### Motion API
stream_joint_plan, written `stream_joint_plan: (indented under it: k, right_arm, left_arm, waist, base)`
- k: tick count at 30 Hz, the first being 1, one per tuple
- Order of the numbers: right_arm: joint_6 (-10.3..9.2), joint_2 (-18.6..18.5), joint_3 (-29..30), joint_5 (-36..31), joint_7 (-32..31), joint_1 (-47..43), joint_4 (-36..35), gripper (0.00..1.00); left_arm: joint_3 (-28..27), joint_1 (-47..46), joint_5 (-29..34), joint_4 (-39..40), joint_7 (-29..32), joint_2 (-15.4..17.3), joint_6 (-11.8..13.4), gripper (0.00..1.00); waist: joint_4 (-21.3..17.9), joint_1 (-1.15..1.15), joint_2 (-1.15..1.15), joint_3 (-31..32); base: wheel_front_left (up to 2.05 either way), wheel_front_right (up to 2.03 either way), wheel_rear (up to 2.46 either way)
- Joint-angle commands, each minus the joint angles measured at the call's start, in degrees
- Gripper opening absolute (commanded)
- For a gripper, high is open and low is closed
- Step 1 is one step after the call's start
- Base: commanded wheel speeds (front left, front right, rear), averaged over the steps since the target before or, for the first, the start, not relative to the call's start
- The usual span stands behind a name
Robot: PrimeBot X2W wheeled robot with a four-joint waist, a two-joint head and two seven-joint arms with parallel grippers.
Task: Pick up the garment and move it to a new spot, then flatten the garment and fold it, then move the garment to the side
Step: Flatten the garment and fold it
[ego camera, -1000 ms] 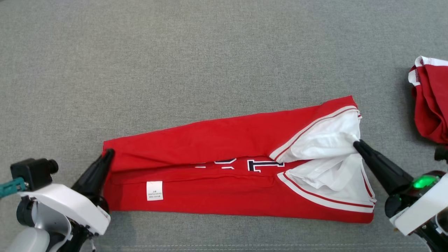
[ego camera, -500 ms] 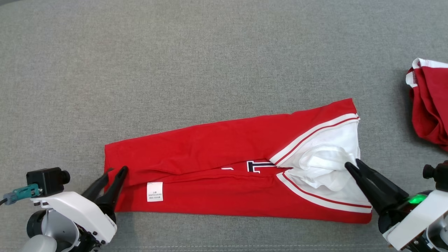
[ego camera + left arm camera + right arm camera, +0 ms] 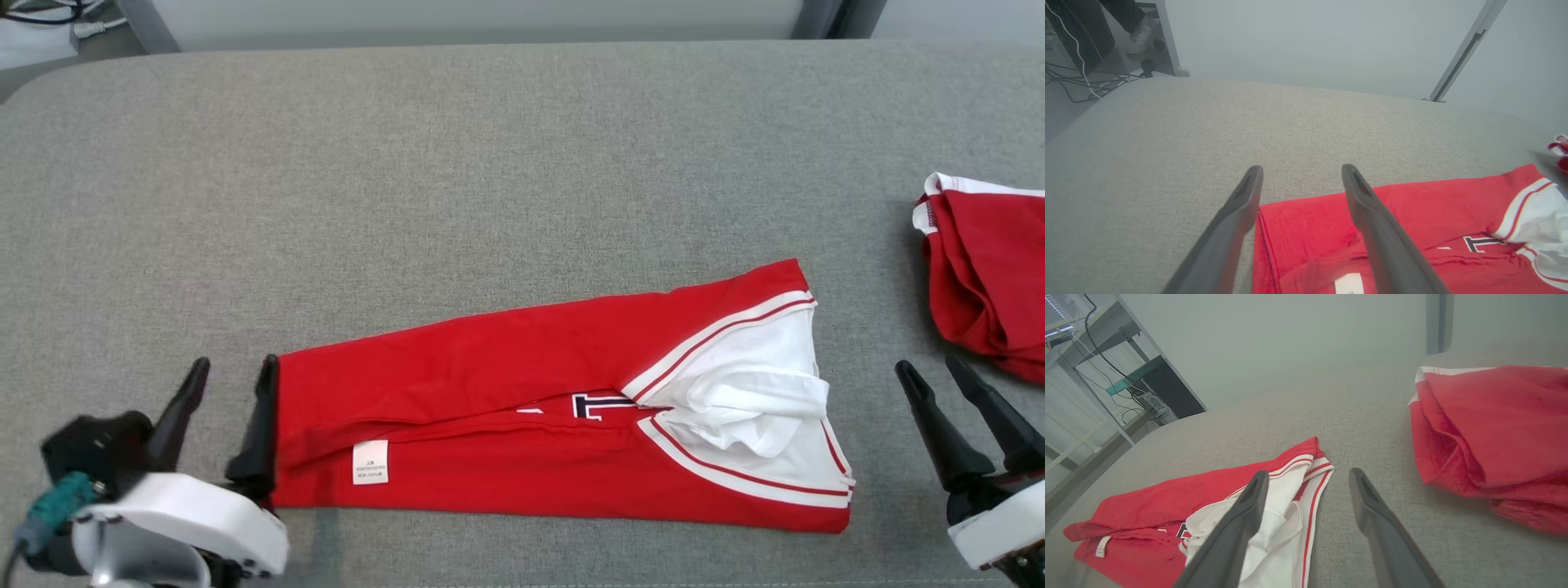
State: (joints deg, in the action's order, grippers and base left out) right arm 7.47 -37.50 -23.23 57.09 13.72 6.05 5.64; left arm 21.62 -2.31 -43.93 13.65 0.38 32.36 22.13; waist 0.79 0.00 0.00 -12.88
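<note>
In the head view, a second ago both pairs of fingers were pinched on the ends of the garment (image 3: 531, 416). Now the left gripper (image 3: 234, 363) stands spread wide, its inner finger just beside the red hem. The right gripper (image 3: 928, 364) is equally wide and well clear of the white sleeve end. Neither holds anything. The garment lies released near the front of the desk (image 3: 490, 163) as a long band, red panels doubled lengthwise, white sleeves bunched at the right end. I judge the lengthwise fold laid down, with a crosswise fold and the move aside left to do. The view itself has also tilted up, so the desk's far edge now shows.

In the left wrist view, the left gripper (image 3: 1302, 168) has its fingers parted above the garment (image 3: 1412, 212), with the hem corner below and between them and the care label (image 3: 1349, 283) at the bottom edge. The grey woven desk is smooth. Past its corner are cables (image 3: 1086, 87) on the floor, a person's shoe (image 3: 1139, 38) and a slanted metal post (image 3: 1466, 49).

In the right wrist view, the right gripper (image 3: 1308, 473) is open over bare desk, with the garment (image 3: 1167, 498) on one side. A second red garment (image 3: 1494, 424) is heaped on the other. A computer tower (image 3: 1167, 390) stands under a frame behind.
</note>
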Motion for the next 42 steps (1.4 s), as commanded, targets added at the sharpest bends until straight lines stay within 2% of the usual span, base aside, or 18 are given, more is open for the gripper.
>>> stream_joint_plan:
  k: [1, 5, 8, 13, 17, 27, 33, 37, 42]
  right_arm:
    - [0.02, -0.25, 1.21, -3.3, 0.31, -1.49, 0.38, 1.0]
    - [0.02, 5.41, 5.58, -10.73, -1.02, -3.42, 2.05, 1.0]
    - [0.02, 9.38, 9.31, -15.57, -1.23, -5.73, 2.04, 1.0]
    - [0.02, 14.8, 14.01, -22.88, -1.26, -9.35, 0.77, 1.0]
    - [0.02, 17.5, 15.21, -25.56, -2.6, -10.98, -0.54, 1.0]
    - [0.02, 18.96, 16.64, -26.35, -5.29, -12.86, -2.95, 1.0]
    - [0.02, 18.43, 17.04, -26.06, -7.14, -11.37, -2.81, 1.0]
    - [0.02, 16.88, 14.78, -24.8, -9.35, -7.14, -0.1, 1.0]
    - [0.02, 15.28, 8.65, -21.52, -11.06, -1.08, 7.46, 1.0]
  left_arm:
    - [-1.37, -0.38, 1.84, 1.88, -0.99, 0.48, 1.45, 1.0]
    - [0.66, 1.29, 4.59, 2.08, -2.77, -1.51, 4.17, 1.0]
    - [1.39, 2.79, 5.6, 1.69, -4.4, -2.35, 4.96, 1.0]
    - [1.79, 4.32, 6.51, -0.03, -5.98, -1.36, 4.22, 1.0]
    - [1.52, 4.59, 6.1, -1.36, -6.25, -0.53, 3.22, 1.0]
    - [1.07, 4.87, 5.19, -1.73, -6.48, -0.54, 3.02, 1.0]
    - [1.23, 4.12, 5.32, -1.46, -6.67, -0.65, 2.86, 1.0]
    - [1.81, 2.29, 5.81, -1.35, -6.56, -0.93, 2.41, 1.0]
    - [2.63, 1.0, 5.89, -1.99, -6.83, -1.94, 1.93, 1.0]
  waist:
    - [0.13, 0.0, 0.0, 0.83]
    - [0.48, 0.0, 0.0, 2.57]
    - [0.79, 0.0, 0.0, 4.23]
    - [1.19, 0.0, 0.0, 6.43]
    - [1.38, 0.0, 0.0, 7.4]
    - [1.62, 0.0, 0.0, 8.03]
    - [2.21, 0.0, 0.0, 7.81]
    - [3.16, 0.0, 0.0, 6.56]
    - [4.6, 0.0, 0.0, 5.6]
  base:
    - [0.0, 0.0, 0.0]
    - [0.0, 0.0, 0.0]
    - [0.0, 0.0, 0.0]
    - [0.0, 0.0, 0.0]
    - [0.0, 0.0, 0.0]
    - [0.0, 0.0, 0.0]
    - [0.0, 0.0, 0.0]
    - [0.0, 0.0, 0.0]
    - [0.0, 0.0, 0.0]
